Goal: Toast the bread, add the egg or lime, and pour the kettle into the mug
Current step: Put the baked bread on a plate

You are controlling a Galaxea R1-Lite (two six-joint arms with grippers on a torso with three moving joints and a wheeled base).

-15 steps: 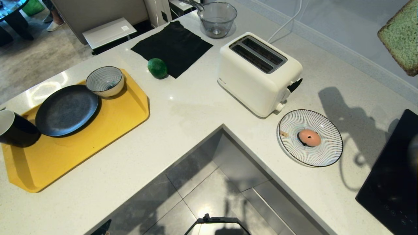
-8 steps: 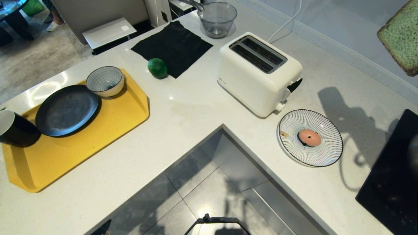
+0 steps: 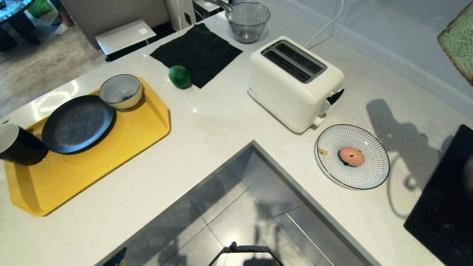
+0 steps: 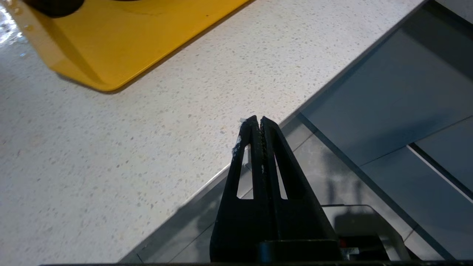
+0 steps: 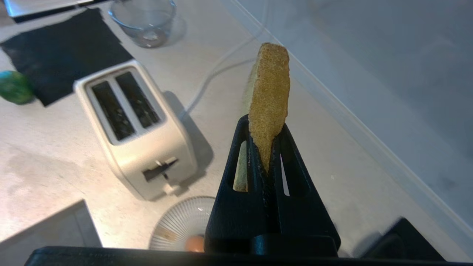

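Fingers of the right gripper are clamped on the bread, which stands edge-up out of them, raised over the counter to the right of the toaster; the head view cuts the slice off at its right edge. Left gripper is pressed fully closed with nothing in it, parked by the counter's inner edge near the tray. Both toaster slots are empty. The striped plate by the toaster holds the egg. The yellow tray carries a dark plate, a striped bowl and the mug, partly cut off at the left edge. The lime lies against a black cloth, near an empty glass bowl. A small mark on the toaster's side cannot be read. A black hob sits at far right, where a dark blur cannot be made out.
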